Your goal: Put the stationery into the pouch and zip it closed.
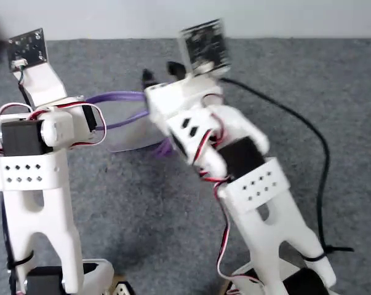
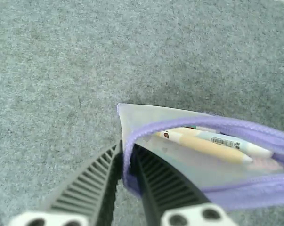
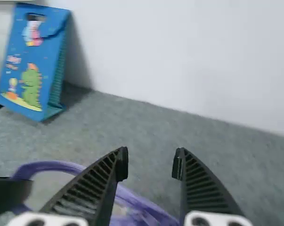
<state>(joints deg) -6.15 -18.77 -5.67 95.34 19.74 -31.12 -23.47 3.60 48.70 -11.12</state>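
1. Left gripper (image 2: 125,149) first: found it pressed together on the purple zip edge (image 2: 236,126) at the left end of the pouch (image 2: 149,117), with the trim pinched right between the ribbed fingers.
2. Right gripper (image 3: 149,162): saw it spread apart with nothing in between, hanging just above the purple rim of the pouch (image 3: 47,167).
3. From the high view, spotted the pouch (image 1: 130,138) in the middle of the table between the two arms, towards the far side. Left arm (image 1: 31,147) on its left, right arm (image 1: 234,153) leaning over it from the right.
4. Couldn't tell whether it was resting on the grey carpet (image 1: 142,215) or lifted a bit off it.
5. Zip wasn't closed, with the mouth gaping open towards the right.
6. Peeked inside through the left wrist view and saw a yellow pen (image 2: 203,147) lying right alongside a white pen (image 2: 240,146), both tucked under the upper zip edge. Also noticed a bit of green behind them, too hidden to call.
7. Other stuff: spotted a blue gift bag (image 3: 33,61) standing against the white wall (image 3: 189,56) at the far left, plus a black cable (image 1: 323,166) snaking over the carpet on the right.
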